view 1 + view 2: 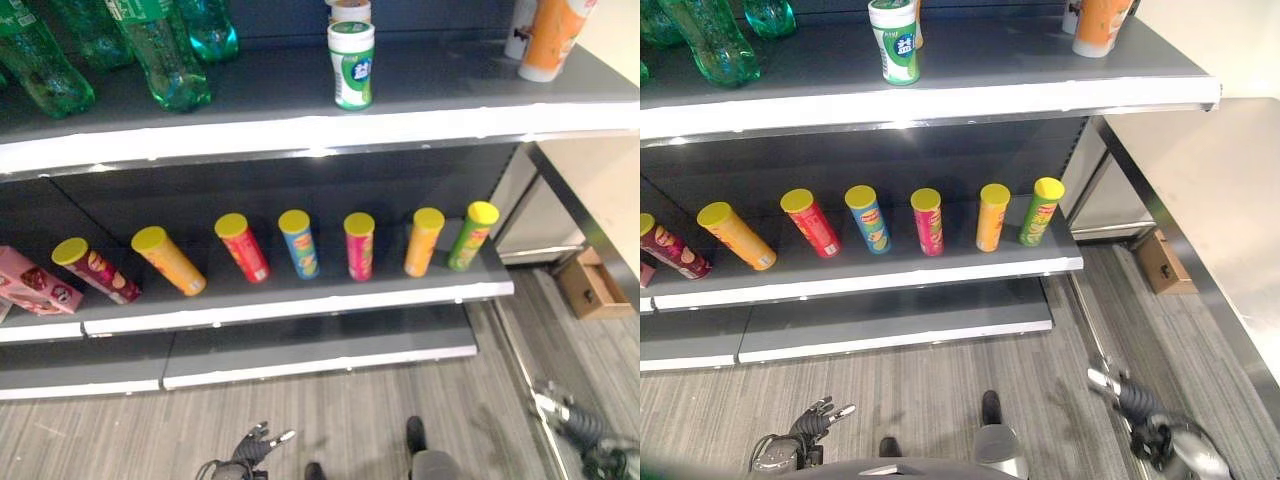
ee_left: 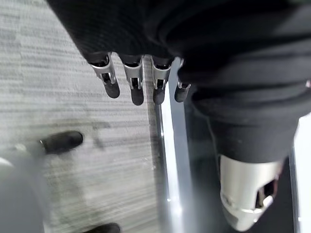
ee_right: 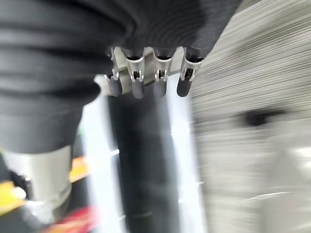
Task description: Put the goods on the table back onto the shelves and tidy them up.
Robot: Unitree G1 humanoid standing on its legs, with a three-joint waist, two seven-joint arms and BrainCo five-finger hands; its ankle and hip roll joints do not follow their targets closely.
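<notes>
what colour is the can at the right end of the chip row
Green, with a yellow lid: the rightmost can on the middle shelf, clearest in the left eye view.

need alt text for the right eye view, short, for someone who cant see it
A row of yellow-lidded snack tubes stands on the middle grey shelf, with green bottles and a white-capped green jar on the shelf above. Low down, over striped flooring, the robot's left hand hangs with relaxed fingers, holding nothing.

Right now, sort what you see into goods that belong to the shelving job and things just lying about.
Job:
- chip cans standing in a row on the middle shelf
- pink box at that shelf's left end
- green bottles, white-and-green tub and orange cup on the top shelf

Lying about:
- cardboard box on the floor
- steel table, bare

Both hands, left hand and right hand, hold nothing.
</notes>
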